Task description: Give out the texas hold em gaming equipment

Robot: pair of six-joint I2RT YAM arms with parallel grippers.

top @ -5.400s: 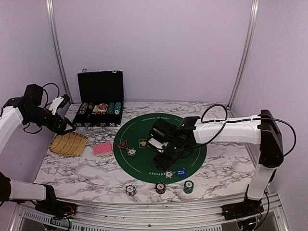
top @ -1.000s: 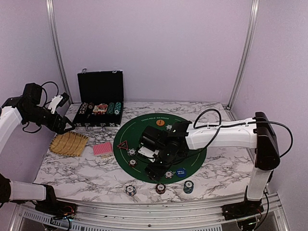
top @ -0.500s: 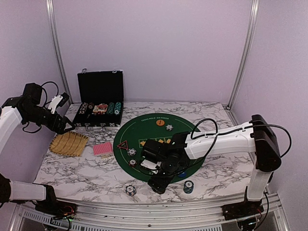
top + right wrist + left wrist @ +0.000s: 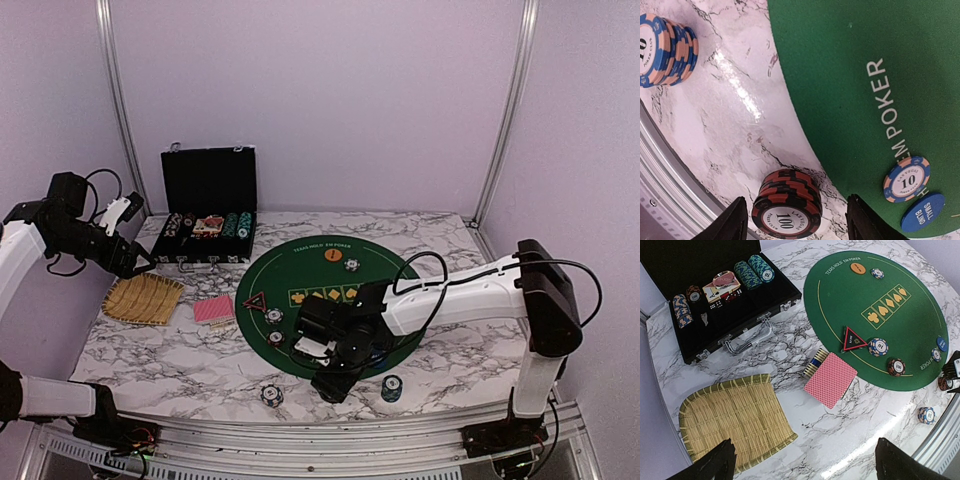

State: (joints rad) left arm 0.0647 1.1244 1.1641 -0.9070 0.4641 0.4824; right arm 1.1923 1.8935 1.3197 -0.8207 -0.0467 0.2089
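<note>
My right hand [image 4: 796,200] is down at the front of the counter [image 4: 725,115]. Its fingers [image 4: 735,220] stand apart on either side of the red "100" chip stack [image 4: 786,210], with a gap showing on both sides, so it has hold of nothing. That stack sits on bare marble just off the rim of the green mat [image 4: 850,75], close to the counter's front rail [image 4: 665,195]. A blue chip stack [image 4: 665,47] stands well apart along the same edge, with open marble between. Near the mat's rim lie a single "10" chip [image 4: 907,178] and the blue small blind disc [image 4: 922,212], just beside each other. My left hand [image 4: 805,445] hangs wide open and empty over the counter by the straw tray [image 4: 735,425]. The red-backed cards [image 4: 831,379] lie at the mat's edge, near the triangle [image 4: 853,338].
</note>
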